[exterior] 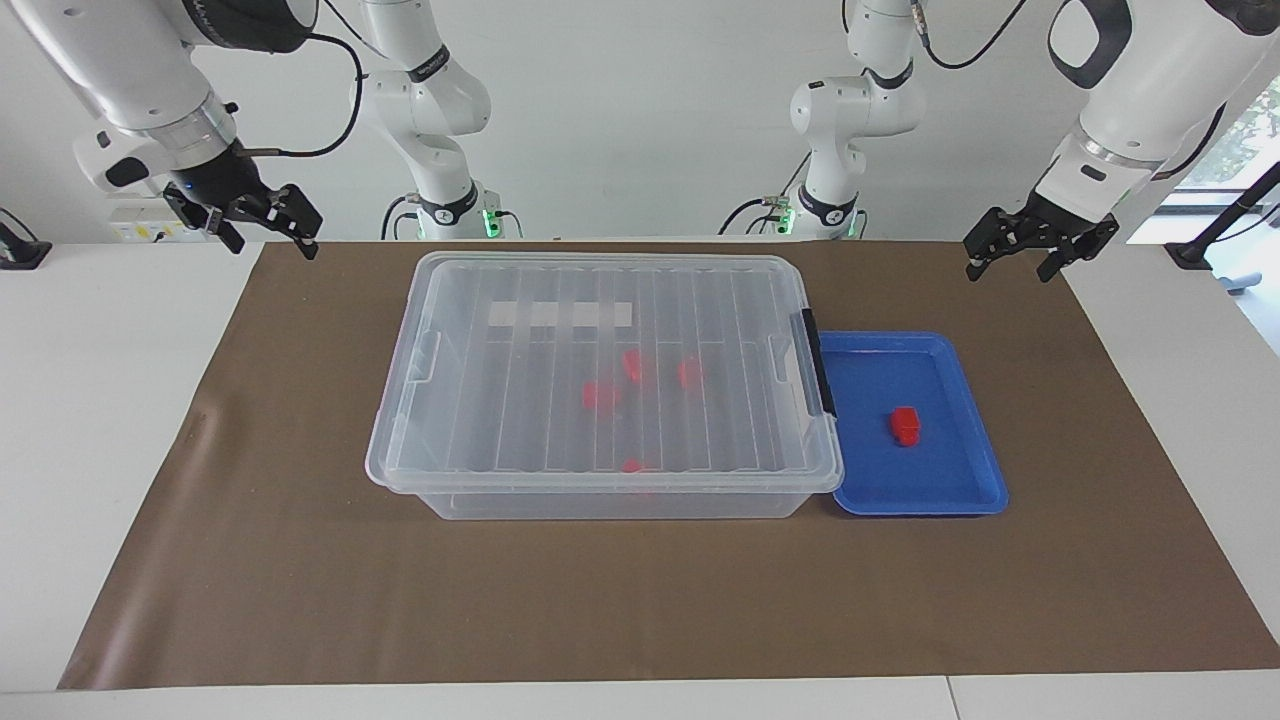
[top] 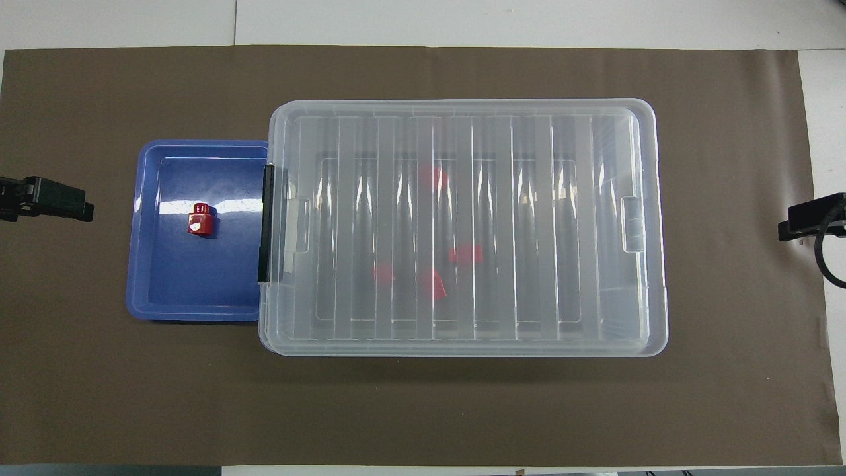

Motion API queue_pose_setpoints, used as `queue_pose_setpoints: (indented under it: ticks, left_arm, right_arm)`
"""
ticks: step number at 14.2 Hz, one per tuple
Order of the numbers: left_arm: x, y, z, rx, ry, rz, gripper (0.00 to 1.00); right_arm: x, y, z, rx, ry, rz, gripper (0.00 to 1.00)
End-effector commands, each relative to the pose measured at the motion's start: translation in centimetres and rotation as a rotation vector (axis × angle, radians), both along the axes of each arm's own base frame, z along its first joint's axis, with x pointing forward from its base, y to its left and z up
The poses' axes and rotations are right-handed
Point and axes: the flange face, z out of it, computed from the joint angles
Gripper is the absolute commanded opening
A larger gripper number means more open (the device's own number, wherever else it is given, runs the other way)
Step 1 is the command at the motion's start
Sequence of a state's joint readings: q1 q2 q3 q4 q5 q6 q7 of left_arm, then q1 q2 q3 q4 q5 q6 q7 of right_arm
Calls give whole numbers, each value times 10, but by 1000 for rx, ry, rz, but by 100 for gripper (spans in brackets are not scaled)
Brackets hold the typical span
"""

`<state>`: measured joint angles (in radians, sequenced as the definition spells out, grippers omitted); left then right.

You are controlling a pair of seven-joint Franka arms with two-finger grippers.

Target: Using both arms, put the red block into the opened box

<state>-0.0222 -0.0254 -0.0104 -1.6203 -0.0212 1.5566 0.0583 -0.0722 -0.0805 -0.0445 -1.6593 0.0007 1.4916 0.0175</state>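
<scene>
While the red block (exterior: 906,425) sits in the blue tray (exterior: 965,470), nothing is touching it. In the overhead view the block (top: 200,220) lies near the middle of the tray (top: 165,291), a bit toward 12 o'clock.

The tray sits right against the box (exterior: 600,500), on the side toward the left arm's end of the table. From the block, the box (top: 654,231) is at 3 o'clock in the overhead view. Its ribbed lid (exterior: 610,370) is on, with a black clip (exterior: 815,362) on the tray side. Four more red blocks (exterior: 601,396) show dimly through the lid.

The left gripper (exterior: 1018,258) hangs in the air over the edge of the brown mat (exterior: 300,580), at about 1 o'clock from the block in the facing view. Its fingers are spread wide and hold nothing. The right gripper (exterior: 268,226) hangs over the mat's other end, also wide open and empty.
</scene>
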Motion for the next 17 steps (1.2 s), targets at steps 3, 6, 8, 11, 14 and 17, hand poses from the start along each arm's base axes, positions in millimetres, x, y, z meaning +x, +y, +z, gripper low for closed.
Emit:
queue_pose_setpoints:
  ticks: [3, 6, 8, 11, 14, 17]
  left_arm:
    - [-6, -4, 3, 0, -24, -7, 100]
    - [-4, -5, 4, 0, -43, -9, 100]
    - [-5, -6, 4, 0, -41, -11, 100]
    - [-6, -6, 5, 4, -40, -11, 100]
    - [-6, -4, 4, 14, -39, -10, 100]
    - [-6, -4, 4, 23, -42, -12, 100]
  right_arm:
    - [1, 0, 2, 3, 0, 8, 100]
    - [-2, -11, 5, 6, -5, -2, 100]
    - [-2, 1, 0, 5, 7, 21, 100]
    - [9, 17, 1, 23, -67, 40, 100]
    - [24, 42, -16, 22, -77, 77, 100]
    - [43, 67, -43, 9, -68, 74, 100]
